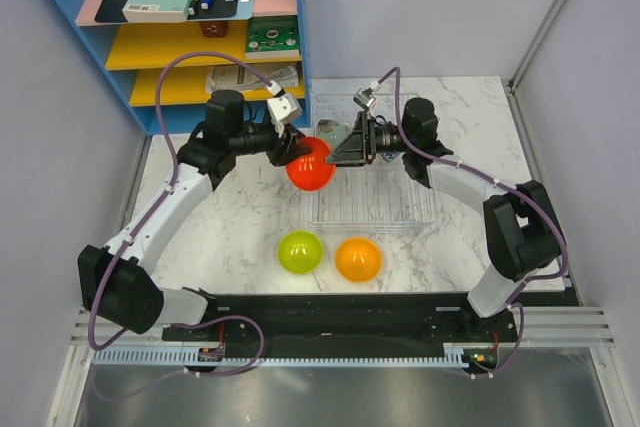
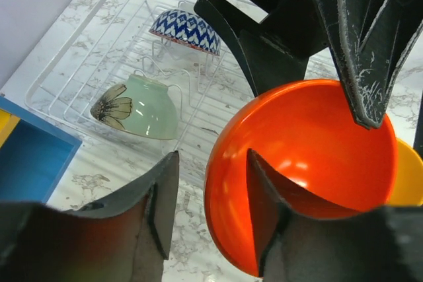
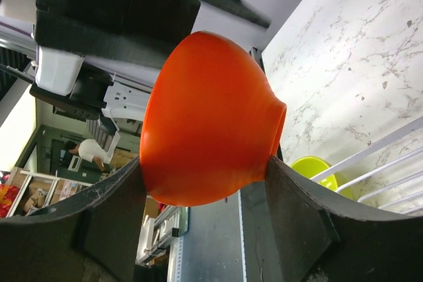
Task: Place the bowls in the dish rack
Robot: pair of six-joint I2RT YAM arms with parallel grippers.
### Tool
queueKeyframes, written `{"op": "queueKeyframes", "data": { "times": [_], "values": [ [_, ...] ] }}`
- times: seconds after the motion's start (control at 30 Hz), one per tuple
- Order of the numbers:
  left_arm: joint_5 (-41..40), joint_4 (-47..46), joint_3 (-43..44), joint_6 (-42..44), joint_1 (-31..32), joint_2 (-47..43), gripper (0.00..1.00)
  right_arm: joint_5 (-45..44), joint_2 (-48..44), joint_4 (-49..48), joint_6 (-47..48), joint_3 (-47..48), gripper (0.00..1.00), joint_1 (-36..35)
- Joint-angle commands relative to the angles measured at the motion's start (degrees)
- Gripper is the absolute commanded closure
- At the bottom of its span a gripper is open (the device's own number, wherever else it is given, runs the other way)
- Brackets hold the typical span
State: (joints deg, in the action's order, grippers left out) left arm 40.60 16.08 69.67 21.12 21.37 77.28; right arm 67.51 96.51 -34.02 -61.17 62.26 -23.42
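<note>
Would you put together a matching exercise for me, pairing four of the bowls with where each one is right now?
Things: 1 red bowl; 2 lime green bowl; 3 orange bowl; 4 patterned bowl.
Places: A in the dish rack; B on the table, left of its neighbour; C between the fingers of the right gripper; D on the table, right of its neighbour.
Pairs: 1-C; 2-B; 3-D; 4-A.

Blue-and-yellow shelf unit [image 1: 180,47], marble table [image 1: 230,232]
</note>
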Motion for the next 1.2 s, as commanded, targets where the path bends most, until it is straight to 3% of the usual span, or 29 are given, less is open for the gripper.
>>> {"op": "queueKeyframes", "data": {
  "times": [0.0, 0.03, 0.07, 0.17, 0.2, 0.37, 0.5, 0.73, 0.93, 1.17],
  "values": [
    [-0.3, -2.5, 0.1, -1.2, 0.3, -1.2, 0.19, 0.8, -1.3, -1.3, 2.9, 0.2, 1.0, -0.6],
    [-1.0, -2.5, 0.0, -1.0, 0.0, -1.5, 0.04, 0.1, -1.6, 2.7, 4.8, 0.7, 1.0, -0.3],
    [-1.1, -2.5, -0.5, -0.9, -0.4, -1.8, 0.0, -0.5, -2.4, 5.3, 9.0, 1.0, 1.0, -0.1],
    [0.9, -1.9, -2.0, -1.7, -4.0, -3.0, 0.0, -4.3, -3.8, 21.1, 18.5, 4.2, 1.0, 0.9],
    [2.7, -1.6, -2.3, -1.8, -6.5, -3.3, 0.0, -5.5, -4.7, 28.6, 25.7, 5.3, 1.0, 1.3],
    [6.7, 2.5, -7.0, 0.5, -13.1, -6.9, 0.0, -16.8, -9.7, 43.5, 39.0, 8.6, 1.0, 3.4],
    [10.8, 10.9, -11.3, 5.7, -16.3, -10.2, 0.0, -31.9, -13.4, 53.0, 48.8, 9.2, 1.0, 3.6],
    [14.5, 23.0, -18.4, 18.2, -16.1, -11.9, 0.0, -53.9, -22.2, 59.2, 62.6, 6.3, 1.0, 3.5],
    [13.3, 24.7, -23.6, 21.1, -16.0, -15.7, 0.0, -63.2, -27.8, 62.6, 69.3, 1.9, 1.0, 3.2],
    [13.7, 24.8, -26.0, 21.2, -16.0, -17.4, 0.0, -71.8, -24.6, 64.4, 72.6, 0.4, 1.0, 1.3]
  ]
}}
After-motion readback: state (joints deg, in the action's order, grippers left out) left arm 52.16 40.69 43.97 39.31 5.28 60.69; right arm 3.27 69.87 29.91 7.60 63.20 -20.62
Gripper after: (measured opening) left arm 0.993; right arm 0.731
